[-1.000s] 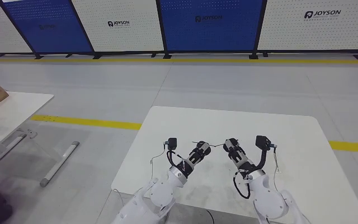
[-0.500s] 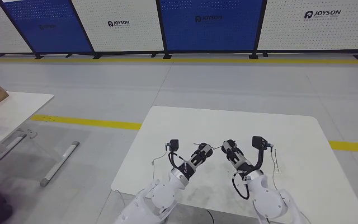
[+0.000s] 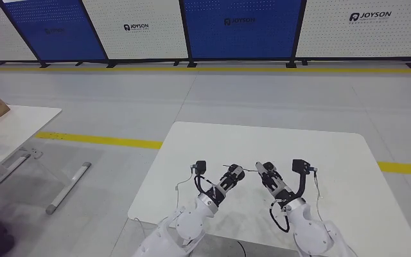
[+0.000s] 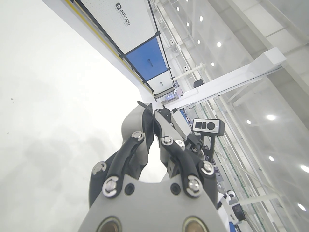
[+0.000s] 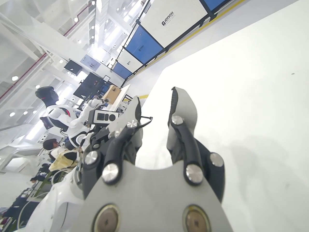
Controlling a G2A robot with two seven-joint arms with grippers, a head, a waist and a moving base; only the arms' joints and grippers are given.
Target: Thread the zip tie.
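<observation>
Smooth matt table [image 5: 241, 85], thin black plastic zip tie [image 5: 146, 117], right claw [image 5: 155, 100] with ribbed black pads [image 5: 173, 103]

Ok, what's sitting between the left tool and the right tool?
The thin black plastic zip tie: the right wrist view shows it sticking out from the shut left tool toward the open right tool.

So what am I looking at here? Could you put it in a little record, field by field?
Surface: white table
Left end effector: shut on the zip tie, over the table
Right end effector: open, facing the left one, with the tie's free end pointing into the gap between its fingers
Tie shape: a thin dark strip with no closed loop visible
Threading: apparently not yet done
</observation>
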